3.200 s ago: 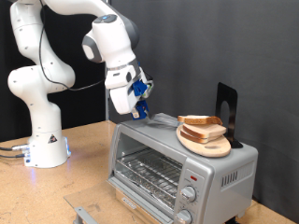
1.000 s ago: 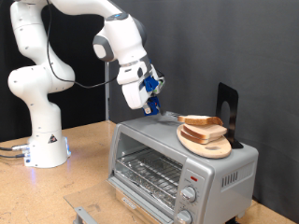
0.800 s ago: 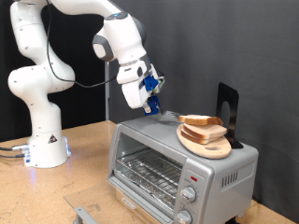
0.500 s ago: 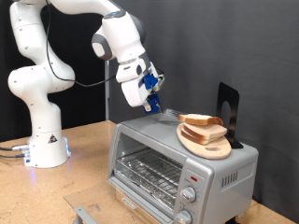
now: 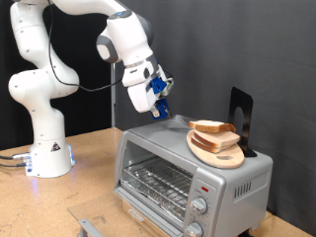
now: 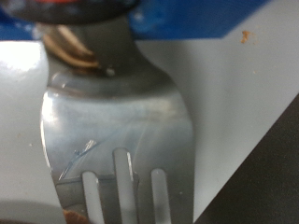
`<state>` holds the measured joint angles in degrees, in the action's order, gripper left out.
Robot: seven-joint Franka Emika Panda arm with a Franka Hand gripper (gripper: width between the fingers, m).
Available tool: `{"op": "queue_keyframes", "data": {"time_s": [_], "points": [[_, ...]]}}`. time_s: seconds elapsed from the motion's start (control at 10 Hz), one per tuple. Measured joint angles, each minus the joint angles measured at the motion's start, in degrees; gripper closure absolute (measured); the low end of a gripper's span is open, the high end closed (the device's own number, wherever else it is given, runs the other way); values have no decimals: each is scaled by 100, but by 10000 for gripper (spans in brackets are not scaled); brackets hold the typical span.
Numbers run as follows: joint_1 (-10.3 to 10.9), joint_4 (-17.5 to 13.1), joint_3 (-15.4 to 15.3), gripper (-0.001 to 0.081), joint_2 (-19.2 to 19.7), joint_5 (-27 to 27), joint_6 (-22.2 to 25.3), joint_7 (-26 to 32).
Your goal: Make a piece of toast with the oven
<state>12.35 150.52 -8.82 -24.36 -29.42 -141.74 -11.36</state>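
A stack of toast [image 5: 212, 128] slices lies on a round wooden board [image 5: 219, 156] on top of the silver oven [image 5: 158, 158]. The oven's glass door is folded down open, with the wire rack showing inside. My gripper [image 5: 156, 99] hangs above the oven's top, to the exterior view's left of the toast. It is shut on a blue-handled fork [image 5: 164, 107]. The fork's metal tines [image 5: 181, 120] slant down toward the toast and stop just short of its near edge. In the wrist view the fork's metal head [image 6: 117, 121] fills the picture below its blue handle [image 6: 192, 17]. My fingers do not show there.
A black upright stand [image 5: 239, 111] sits behind the board at the oven's back corner. Two round knobs [image 5: 200, 206] and a red light [image 5: 202, 186] are on the oven's front. The arm's white base [image 5: 44, 153] stands at the exterior view's left, on the wooden table [image 5: 99, 188].
Since 3.2 s ago the gripper has carried the fork up and to the exterior view's right, toward the toast. Over the last second it has barely shifted.
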Motion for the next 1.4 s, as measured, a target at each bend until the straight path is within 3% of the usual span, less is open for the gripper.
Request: {"op": "queue_keyframes", "data": {"time_s": [0.6,1.4], "points": [[-119,-7,-36,420,8,79,-169,-130],[-293,-95,157,420,-5,108,-164,-98]]}}
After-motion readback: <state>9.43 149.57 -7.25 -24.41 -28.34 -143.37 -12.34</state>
